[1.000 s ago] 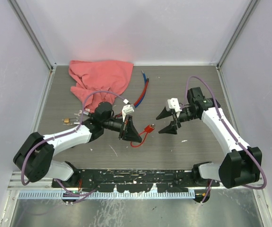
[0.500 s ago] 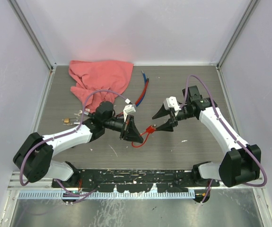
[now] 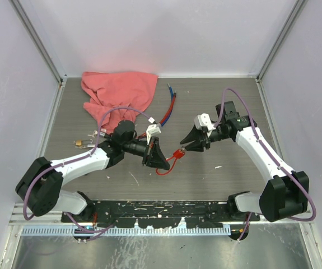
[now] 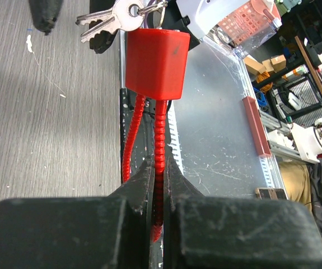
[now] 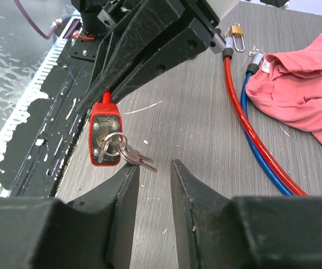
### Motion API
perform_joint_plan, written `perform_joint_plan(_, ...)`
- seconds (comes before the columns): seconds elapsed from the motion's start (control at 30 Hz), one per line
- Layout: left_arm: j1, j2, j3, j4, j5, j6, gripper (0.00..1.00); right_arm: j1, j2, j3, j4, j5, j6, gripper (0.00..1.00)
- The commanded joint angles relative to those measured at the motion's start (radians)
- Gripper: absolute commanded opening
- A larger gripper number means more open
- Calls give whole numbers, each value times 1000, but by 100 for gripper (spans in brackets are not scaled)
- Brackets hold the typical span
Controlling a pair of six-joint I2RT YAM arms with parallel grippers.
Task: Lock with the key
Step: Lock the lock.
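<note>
Lock (image 4: 156, 61): red plastic, smooth, slight sheen. Its cable (image 4: 159, 134): red, ribbed. Keys (image 4: 119, 15): bright bare metal. Left gripper (image 4: 159, 168): matt black plastic, faintly scuffed. Table (image 5: 205, 140): grey wood-grain, matt. Cloth (image 5: 303, 84): pink, soft, creased. Small padlock (image 5: 236, 29): brassy metal.

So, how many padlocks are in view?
2. The red padlock is held by its cable in the left gripper; the small brass padlock lies on the table near the pink cloth, which could hide more.
</note>
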Motion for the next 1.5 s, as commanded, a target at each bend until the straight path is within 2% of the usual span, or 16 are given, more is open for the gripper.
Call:
perform_joint_plan(0.0,-5,-37,31,43,16,4,0,8,-31,56,-69,-88,-93,31)
perform_joint_plan(0.33,-6,-28,31,39,17,7,0,19,53,169,-430,-139,-451,7)
perform_joint_plan(0.5,-6,-31,28,33,17,7,0,20,101,225,-593,-136,-626,5)
perform_joint_plan(0.8,-4,-26,33,11,38,17,0,19,91,294,-570,-8,-682,5)
perform_joint_plan(1.03,-4,-17,73,-104,39,78,0,32,-9,298,-337,171,-496,4)
perform_joint_plan(1.27,2,-7,162,-331,5,221,0,74,-1,401,-456,300,-594,4)
perform_joint_plan(1.47,20,-2,241,-502,-63,326,0,122,-17,455,-506,421,-615,7)
